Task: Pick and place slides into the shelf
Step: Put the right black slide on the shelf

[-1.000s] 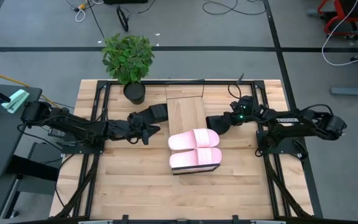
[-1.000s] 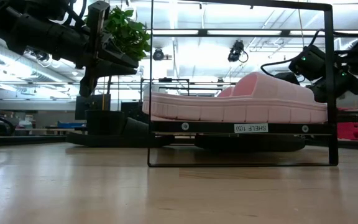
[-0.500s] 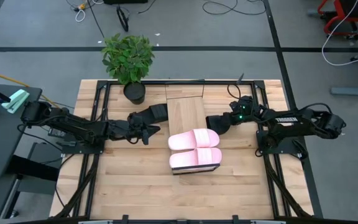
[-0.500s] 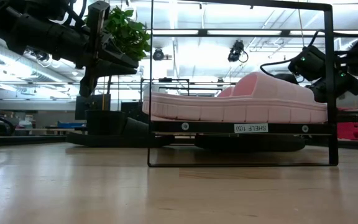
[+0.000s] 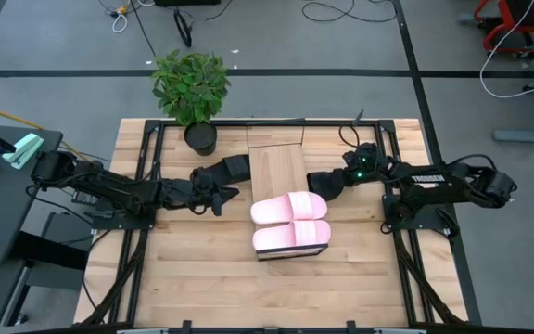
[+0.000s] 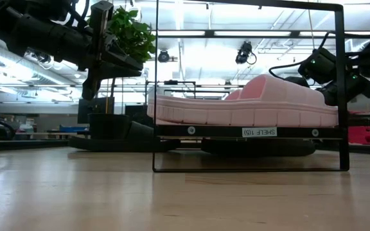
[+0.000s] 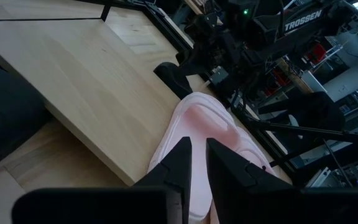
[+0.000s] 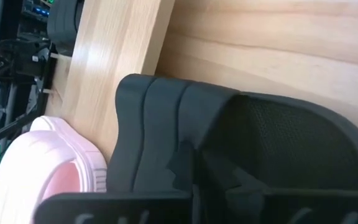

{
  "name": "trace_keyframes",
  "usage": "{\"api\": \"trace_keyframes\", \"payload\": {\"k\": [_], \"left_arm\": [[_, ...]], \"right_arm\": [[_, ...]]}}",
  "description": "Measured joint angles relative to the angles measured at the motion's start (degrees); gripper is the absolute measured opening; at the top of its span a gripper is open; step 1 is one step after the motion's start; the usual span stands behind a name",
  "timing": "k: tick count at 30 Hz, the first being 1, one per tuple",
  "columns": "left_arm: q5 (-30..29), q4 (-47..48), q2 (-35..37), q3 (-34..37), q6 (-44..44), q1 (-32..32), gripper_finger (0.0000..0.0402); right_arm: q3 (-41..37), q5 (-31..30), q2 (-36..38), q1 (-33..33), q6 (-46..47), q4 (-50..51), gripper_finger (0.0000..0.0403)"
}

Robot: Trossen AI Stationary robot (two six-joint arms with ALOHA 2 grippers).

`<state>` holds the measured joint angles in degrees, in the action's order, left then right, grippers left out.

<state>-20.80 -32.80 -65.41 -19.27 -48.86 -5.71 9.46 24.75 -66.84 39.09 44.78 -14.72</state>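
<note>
Two pale pink slides [image 5: 290, 209] [image 5: 291, 237] lie side by side on the near end of the shelf's top board [image 5: 276, 165]. One black slide [image 5: 222, 171] lies on the table left of the shelf. A second black slide [image 5: 326, 180] lies on its right. My right gripper [image 5: 339, 176] is shut at this slide's strap [image 8: 160, 118]. My left gripper [image 5: 217, 197] hangs above the table near the left black slide. Its fingers [image 7: 180, 155] stand a narrow gap apart with nothing between them, pointing toward the pink slides [image 7: 204, 124]. My right gripper has its fingers [image 8: 229, 180] closed on the edge of the black slide's strap [image 8: 188, 146], at the foot opening. It comes slanting down from the table's right side. Dark fingers on dark strap hide how much is pinched. The slide lies sole down on the table, beside the shelf.
A potted plant [image 5: 193, 88] stands at the far edge, left of the shelf. The shelf's black frame [image 6: 342, 90] rises around its boards. Bare wooden tabletop [image 5: 193, 269] lies toward the near edge. Black arm mounts [image 5: 406, 269] run along both sides.
</note>
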Motion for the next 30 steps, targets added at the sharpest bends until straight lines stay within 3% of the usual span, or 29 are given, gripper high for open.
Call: {"api": "trace_keyframes", "payload": {"k": [6,16,30], "left_arm": [[0.0,0.0,0.0,0.0,0.0,0.0,0.0050],[0.0,0.0,0.0,0.0,0.0,0.0,0.0047],[0.0,0.0,0.0,0.0,0.0,0.0,0.0041]], "right_arm": [[0.0,-1.9,3.3,0.1,-0.4,3.9,0.0009],[0.0,-7.2,15.9,0.5,-1.6,21.1,0.0009],[2.3,-23.7,30.6,0.5,-3.6,41.0,0.0009]]}}
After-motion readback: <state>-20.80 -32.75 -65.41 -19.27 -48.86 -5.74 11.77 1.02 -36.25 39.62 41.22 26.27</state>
